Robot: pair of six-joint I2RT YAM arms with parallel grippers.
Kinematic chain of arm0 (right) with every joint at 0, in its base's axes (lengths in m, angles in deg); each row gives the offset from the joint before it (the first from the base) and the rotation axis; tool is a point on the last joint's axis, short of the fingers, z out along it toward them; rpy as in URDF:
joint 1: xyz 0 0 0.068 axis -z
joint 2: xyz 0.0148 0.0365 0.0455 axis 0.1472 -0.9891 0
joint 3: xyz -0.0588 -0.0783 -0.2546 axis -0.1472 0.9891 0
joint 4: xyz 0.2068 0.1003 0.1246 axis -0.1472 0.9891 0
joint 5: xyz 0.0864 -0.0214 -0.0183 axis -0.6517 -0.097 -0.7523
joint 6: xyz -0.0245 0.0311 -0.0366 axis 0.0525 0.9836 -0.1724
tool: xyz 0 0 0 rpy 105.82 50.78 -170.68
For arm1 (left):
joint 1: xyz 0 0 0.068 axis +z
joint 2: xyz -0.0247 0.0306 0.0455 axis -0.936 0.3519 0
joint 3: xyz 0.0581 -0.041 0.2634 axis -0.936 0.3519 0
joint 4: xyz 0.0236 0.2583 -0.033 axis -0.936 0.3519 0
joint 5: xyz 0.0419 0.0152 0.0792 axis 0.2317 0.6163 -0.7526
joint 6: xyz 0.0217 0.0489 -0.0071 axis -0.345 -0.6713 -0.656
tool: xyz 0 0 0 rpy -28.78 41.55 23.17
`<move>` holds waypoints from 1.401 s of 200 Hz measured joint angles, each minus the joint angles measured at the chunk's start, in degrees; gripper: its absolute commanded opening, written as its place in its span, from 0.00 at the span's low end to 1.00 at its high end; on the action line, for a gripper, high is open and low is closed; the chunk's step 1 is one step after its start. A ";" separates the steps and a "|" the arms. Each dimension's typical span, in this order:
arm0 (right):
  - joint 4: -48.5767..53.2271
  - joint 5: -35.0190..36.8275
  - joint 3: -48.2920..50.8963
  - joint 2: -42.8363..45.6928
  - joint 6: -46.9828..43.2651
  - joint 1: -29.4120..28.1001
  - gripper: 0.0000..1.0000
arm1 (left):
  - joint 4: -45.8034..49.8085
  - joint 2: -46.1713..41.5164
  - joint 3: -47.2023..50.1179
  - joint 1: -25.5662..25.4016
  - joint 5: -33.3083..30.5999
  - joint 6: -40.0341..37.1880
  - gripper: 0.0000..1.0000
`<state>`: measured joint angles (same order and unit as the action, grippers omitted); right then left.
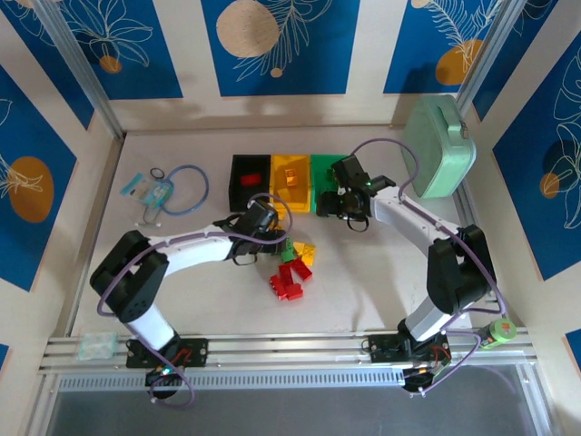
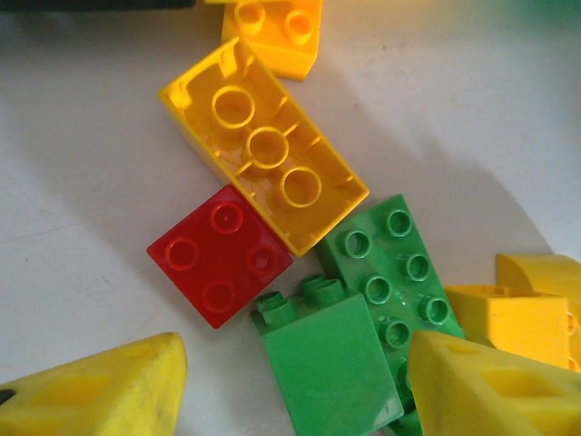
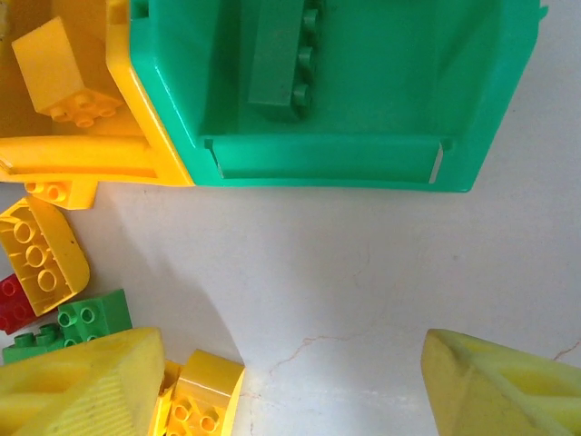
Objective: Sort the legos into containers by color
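The black bin, yellow bin and green bin stand in a row at the table's middle back. A red lego lies in the black bin and a green lego in the green bin. A loose pile of legos lies in front of the bins. My left gripper hangs low over the pile, open, its yellow fingers either side of a green brick. Beside it lie a red brick and a yellow brick. My right gripper is open and empty in front of the green bin.
A pale mint-green case stands at the back right. A blue cable loop and a small packet lie at the back left. Bare table lies near the arm bases. A yellow brick sits by my right gripper's left finger.
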<state>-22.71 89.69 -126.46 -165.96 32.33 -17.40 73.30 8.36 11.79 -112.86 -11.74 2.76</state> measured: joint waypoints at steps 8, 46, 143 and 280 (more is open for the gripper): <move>-0.26 -0.09 0.55 0.37 0.07 0.00 0.75 | 0.59 0.59 -0.46 -0.20 -0.26 0.15 0.63; -1.27 -0.15 3.23 2.62 0.68 0.28 0.75 | 1.81 3.04 -2.01 -0.94 -0.87 1.11 0.60; -3.10 -0.33 8.02 6.80 1.68 1.38 0.74 | 2.80 3.61 -2.45 -1.86 -3.13 1.79 0.32; -2.95 1.27 16.57 12.94 5.20 5.53 0.75 | 2.47 -1.62 -11.72 -2.49 -2.45 -5.90 0.31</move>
<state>-25.66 90.95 -109.90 -153.02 37.53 -11.87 75.77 6.75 0.07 -115.35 -14.19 -3.14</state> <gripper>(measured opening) 0.746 0.308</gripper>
